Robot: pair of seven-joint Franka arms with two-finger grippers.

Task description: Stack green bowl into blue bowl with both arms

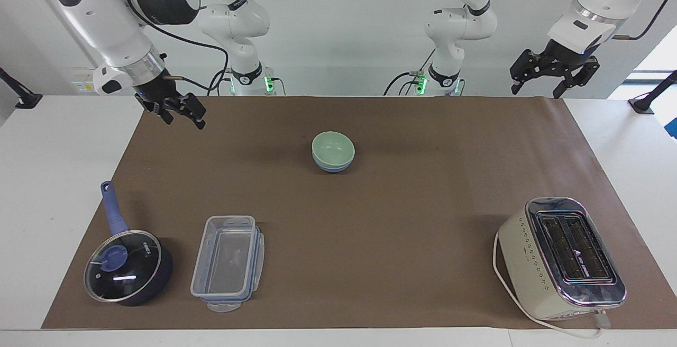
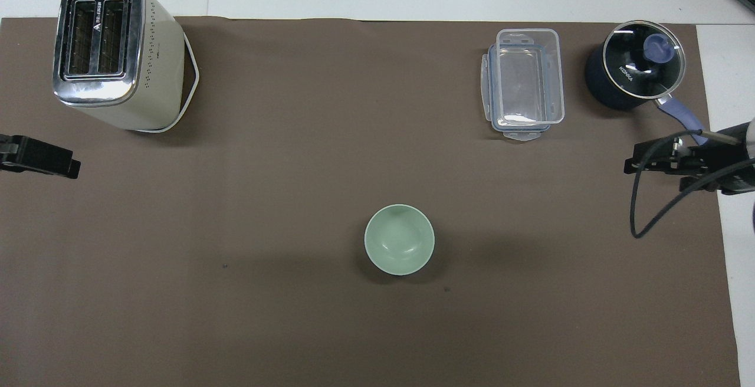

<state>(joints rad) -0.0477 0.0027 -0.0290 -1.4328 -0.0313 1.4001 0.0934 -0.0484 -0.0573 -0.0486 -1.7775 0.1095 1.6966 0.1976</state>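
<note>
Matte green bowl (image 1: 333,147), clear plastic box (image 1: 227,262), chrome-topped toaster (image 1: 561,258), glass-lidded pan (image 1: 127,266), brown paper mat (image 1: 423,220).

We see a pale mint-green bowl (image 1: 332,147) sitting in a light periwinkle-blue bowl (image 1: 333,166), both plain & matte, on a dull brown mat (image 1: 402,220) over a white table (image 1: 53,140). Saucepan (image 1: 129,267) is dark navy w/ a lighter blue handle & knob, clear glass lid. Container (image 1: 228,262) is see-through w/ bluish clips. Toaster (image 1: 560,258) is cream w/ chrome top, rows of small dots on its side. Arms are white, w/ black left gripper (image 1: 554,73) & black right gripper (image 1: 177,110)
</note>
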